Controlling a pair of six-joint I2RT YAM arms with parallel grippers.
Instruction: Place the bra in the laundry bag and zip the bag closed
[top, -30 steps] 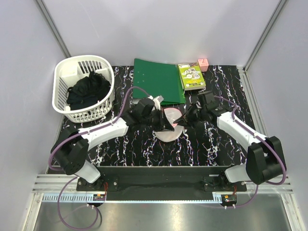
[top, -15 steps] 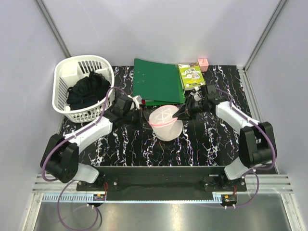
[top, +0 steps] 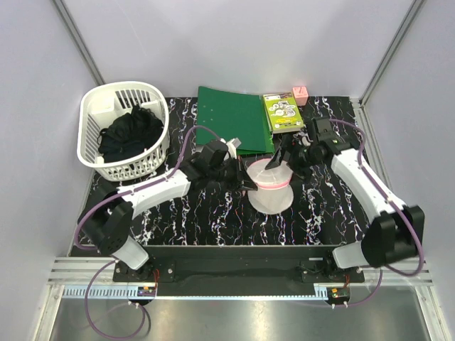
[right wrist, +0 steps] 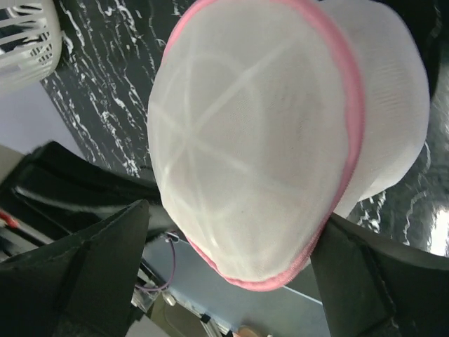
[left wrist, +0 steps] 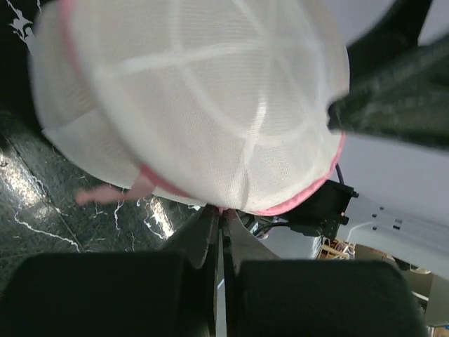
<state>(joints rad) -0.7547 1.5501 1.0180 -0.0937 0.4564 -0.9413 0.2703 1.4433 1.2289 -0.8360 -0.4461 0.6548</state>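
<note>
Sitting at the far left of the black marbled table [top: 213, 220] is a white slotted plastic basket [top: 142, 165] with a bundle of black clothing [top: 129, 133] inside it. Just right of the basket, the left arm reaches in toward the middle, and the left gripper [top: 245, 186] meets the left side of the laundry bag [top: 270, 199]. In the left wrist view its fingers [left wrist: 203, 242] are pressed together, pinching the bag's pink zipper trim [left wrist: 302, 200] at the lower edge. A blurred pink tab [left wrist: 105, 194] sticks out from that trim to the left.

Behind the bag lies a green folder [top: 234, 117]. The bag stands near the middle of the table as a white mesh dome with the pink band around it. The bra cannot be made out through the mesh.

At the folder's right edge lies a green printed box [top: 283, 112]. Below it, the right gripper [top: 286, 160] is at the bag's far right side. In the right wrist view its fingers [right wrist: 105, 260] stand wide apart with the dome between them. Whether they press on the mesh cannot be told. A small pink block [top: 300, 95] sits at the table's back edge, just right of the box.
</note>
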